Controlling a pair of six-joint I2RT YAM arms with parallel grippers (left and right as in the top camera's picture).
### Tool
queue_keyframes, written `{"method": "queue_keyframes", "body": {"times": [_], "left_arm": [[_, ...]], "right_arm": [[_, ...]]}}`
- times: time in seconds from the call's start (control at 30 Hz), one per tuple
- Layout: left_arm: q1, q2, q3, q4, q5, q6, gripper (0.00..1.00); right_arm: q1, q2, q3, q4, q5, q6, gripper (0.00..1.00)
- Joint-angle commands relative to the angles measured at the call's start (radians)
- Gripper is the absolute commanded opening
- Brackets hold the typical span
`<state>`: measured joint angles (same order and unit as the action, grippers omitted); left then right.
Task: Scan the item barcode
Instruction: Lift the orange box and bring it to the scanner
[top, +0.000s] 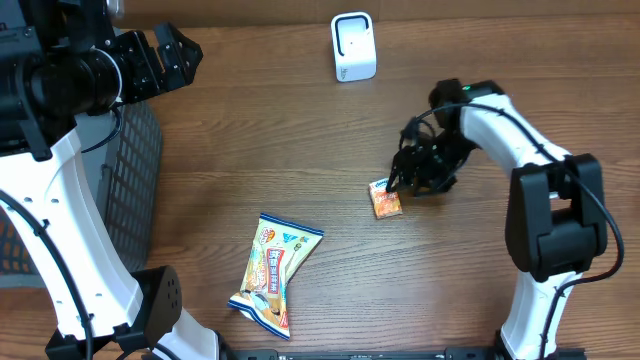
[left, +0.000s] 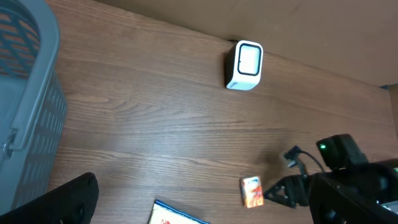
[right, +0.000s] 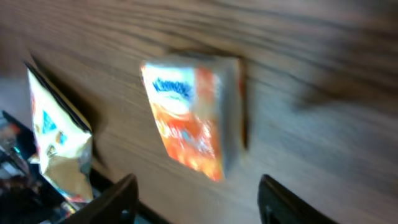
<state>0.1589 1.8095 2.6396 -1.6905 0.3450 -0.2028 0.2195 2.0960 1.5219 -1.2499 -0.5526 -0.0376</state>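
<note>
Your right gripper (top: 407, 180) sits low over the table (top: 250, 130), just to the right of the small orange packet (top: 385, 198). Its pincer is spread: in the right wrist view you see both dark fingers (right: 118, 196) standing apart at the bottom edge, and the packet lies flat on the wood beyond them, touched by neither. That packet is what you are to scan; its printed orange and white face is turned up, and you cannot make out a barcode on it because the view is blurred. The white scanner (top: 353, 46) stands upright at the far edge of the table, well apart from the packet. A larger yellow snack bag (top: 273, 272) lies nearer to you and to the left. Your left gripper (top: 180, 52) hangs high at the far left above the grey basket (top: 135, 170), its pincer wide apart and holding nothing.
</note>
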Motion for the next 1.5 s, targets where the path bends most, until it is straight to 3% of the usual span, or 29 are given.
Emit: {"method": "queue_keyframes", "body": {"times": [0.0,0.27,0.4,0.5,0.53,0.67,0.9,1.07,1.23,1.47], "left_arm": [[0.005,-0.004,0.011,0.001,0.011,0.008,1.0],[0.005,-0.004,0.011,0.001,0.011,0.008,1.0],[0.005,-0.004,0.011,0.001,0.011,0.008,1.0],[0.005,-0.004,0.011,0.001,0.011,0.008,1.0],[0.005,-0.004,0.011,0.001,0.011,0.008,1.0],[0.005,-0.004,0.011,0.001,0.011,0.008,1.0],[0.005,-0.004,0.011,0.001,0.011,0.008,1.0],[0.005,-0.004,0.011,0.001,0.011,0.008,1.0],[0.005,-0.004,0.011,0.001,0.011,0.008,1.0],[0.005,-0.004,0.011,0.001,0.011,0.008,1.0]], "right_arm": [[0.02,-0.025,-0.06,0.075,0.036,0.113,0.55],[0.022,-0.025,-0.134,0.213,0.037,0.116,0.46],[0.021,-0.025,-0.142,0.235,0.04,0.117,0.3],[0.021,-0.025,-0.142,0.248,0.039,0.122,0.05],[0.02,-0.025,-0.139,0.253,0.038,0.148,0.04],[0.01,-0.026,-0.106,0.233,-0.053,0.159,0.04],[-0.111,-0.026,-0.039,0.204,-0.609,-0.069,0.04],[-0.181,-0.026,-0.039,0.193,-0.851,-0.182,0.04],[-0.23,-0.026,-0.039,0.282,-1.015,-0.184,0.03],[-0.26,-0.026,-0.039,0.334,-1.018,-0.172,0.03]]}}
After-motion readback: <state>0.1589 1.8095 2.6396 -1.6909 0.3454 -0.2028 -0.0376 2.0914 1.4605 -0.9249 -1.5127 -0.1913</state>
